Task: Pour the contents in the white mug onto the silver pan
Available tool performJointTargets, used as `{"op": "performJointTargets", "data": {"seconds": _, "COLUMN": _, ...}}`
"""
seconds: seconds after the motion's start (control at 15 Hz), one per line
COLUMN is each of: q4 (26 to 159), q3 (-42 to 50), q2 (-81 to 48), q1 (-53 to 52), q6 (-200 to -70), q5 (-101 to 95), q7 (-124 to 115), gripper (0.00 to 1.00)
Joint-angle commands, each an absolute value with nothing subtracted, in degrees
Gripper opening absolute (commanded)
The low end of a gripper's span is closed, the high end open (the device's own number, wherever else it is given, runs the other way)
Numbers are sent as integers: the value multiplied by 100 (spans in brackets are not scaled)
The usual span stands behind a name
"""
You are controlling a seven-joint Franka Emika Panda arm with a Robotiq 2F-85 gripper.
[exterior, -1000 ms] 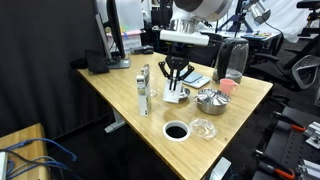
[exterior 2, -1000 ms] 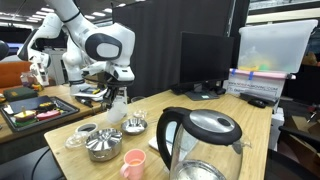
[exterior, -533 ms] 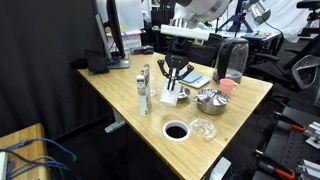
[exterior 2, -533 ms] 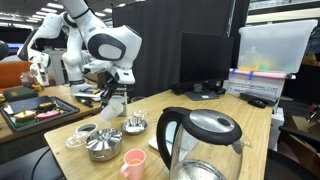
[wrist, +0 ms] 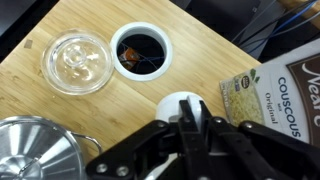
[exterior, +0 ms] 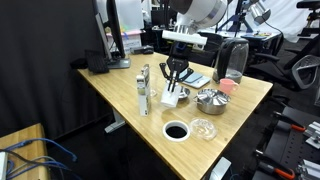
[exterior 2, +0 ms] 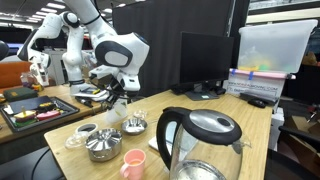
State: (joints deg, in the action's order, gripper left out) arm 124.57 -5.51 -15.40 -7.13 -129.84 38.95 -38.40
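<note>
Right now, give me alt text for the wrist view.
The pincer, seen from above, grips the white mug over a wooden table. Beyond it lie a clear glass dish and a white-rimmed cable hole with a dark inside; a shiny metal vessel sits lower left, a couscous box right.

Wrist view: glass dish [wrist: 77, 62] upper left on the surface [wrist: 205, 55], rimmed cable hole [wrist: 141, 50] upper centre (just beside it), silver pan [wrist: 35, 155] lower left, white mug [wrist: 183, 106] centre, box [wrist: 280, 95] right.
</note>
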Motion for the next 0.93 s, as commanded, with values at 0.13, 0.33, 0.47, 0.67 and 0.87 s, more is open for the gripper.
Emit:
{"op": "performJointTargets", "data": {"seconds": 0.13, "q4": 12421, "q3": -520, "q2": -1548, "q1": -725, "q6": -12967, "q5": 3901, "q7": -3844, "gripper": 9}}
{"op": "performJointTargets", "data": {"seconds": 0.33, "q4": 12421, "q3": -520, "q2": -1548, "q1": -725, "q6": -12967, "q5": 3902, "q7": -3844, "gripper": 9}}
{"op": "performJointTargets", "data": {"seconds": 0.47, "q4": 12421, "q3": -520, "q2": -1548, "q1": -725, "q6": -12967, "q5": 3902, "q7": -3844, "gripper": 9}}
{"op": "performJointTargets", "data": {"seconds": 0.67, "q4": 12337, "q3": -553, "q2": -1574, "q1": -651, "q6": -12695, "q5": 4092, "q7": -3773, "gripper": 2}}
{"op": "performJointTargets", "data": {"seconds": 0.87, "q4": 12185, "q3": -504, "q2": -1633, "q1": -524, "q6": -12318, "q5": 4336, "q7": -3745, "gripper": 2}}
